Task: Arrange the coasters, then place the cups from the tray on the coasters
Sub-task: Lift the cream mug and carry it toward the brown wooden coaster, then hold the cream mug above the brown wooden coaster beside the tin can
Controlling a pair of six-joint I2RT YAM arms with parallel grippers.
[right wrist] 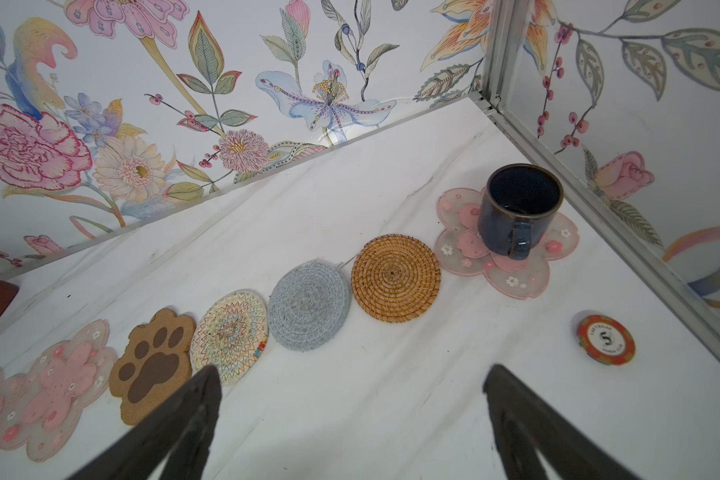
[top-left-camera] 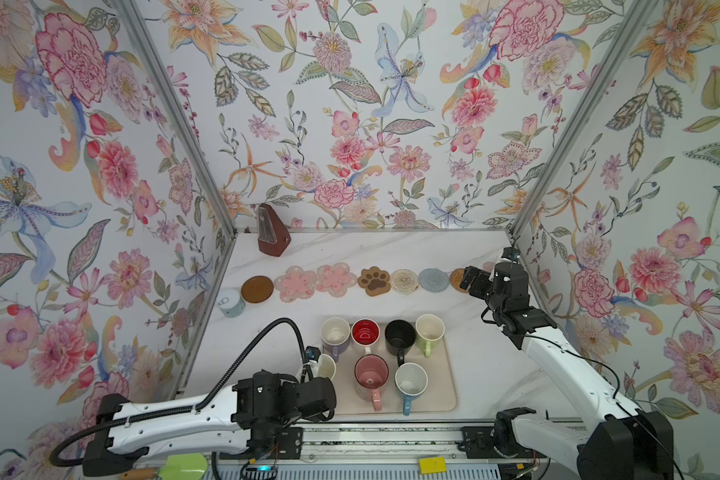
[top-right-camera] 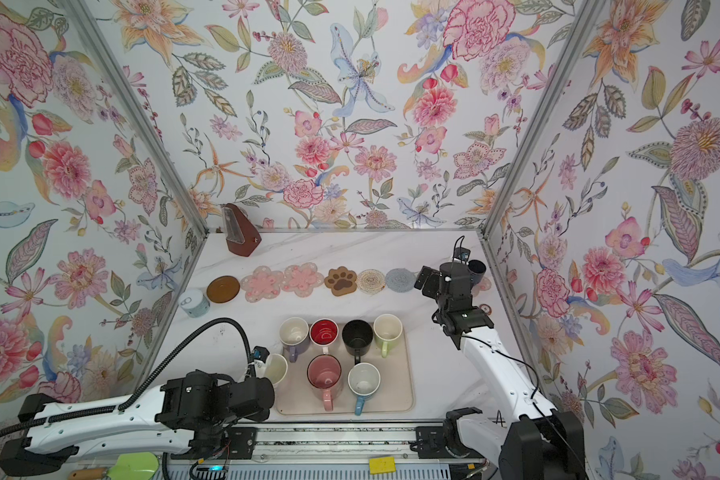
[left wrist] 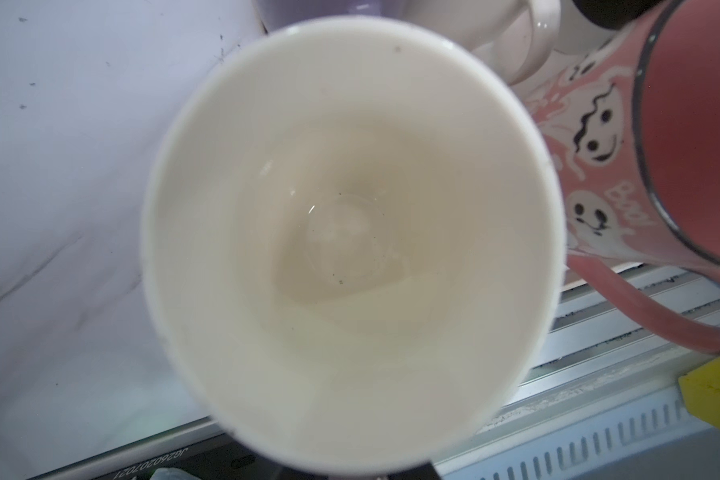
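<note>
My left gripper (top-left-camera: 316,374) is shut on the cream cup (left wrist: 350,232) at the left edge of the beige tray (top-left-camera: 445,374); the cup hides its fingers in the left wrist view. On the tray stand the lavender (top-left-camera: 335,334), red-inside (top-left-camera: 365,332), black (top-left-camera: 400,334), light green (top-left-camera: 430,330), pink (top-left-camera: 371,376) and blue (top-left-camera: 411,380) cups. Coasters lie in a row behind, from the brown disc (top-left-camera: 257,289) to the tan rattan (right wrist: 395,277). The navy cup (right wrist: 520,208) stands on a pink flower coaster (right wrist: 512,274). My right gripper (right wrist: 350,374) hangs open and empty before the row's right end.
A brown metronome (top-left-camera: 272,230) stands at the back left. A pale-blue lidded can (top-left-camera: 231,302) sits by the left wall. A red poker chip (right wrist: 605,340) lies near the right wall. A yellow block (top-left-camera: 432,464) and a green spatula (top-left-camera: 186,465) rest at the front rail.
</note>
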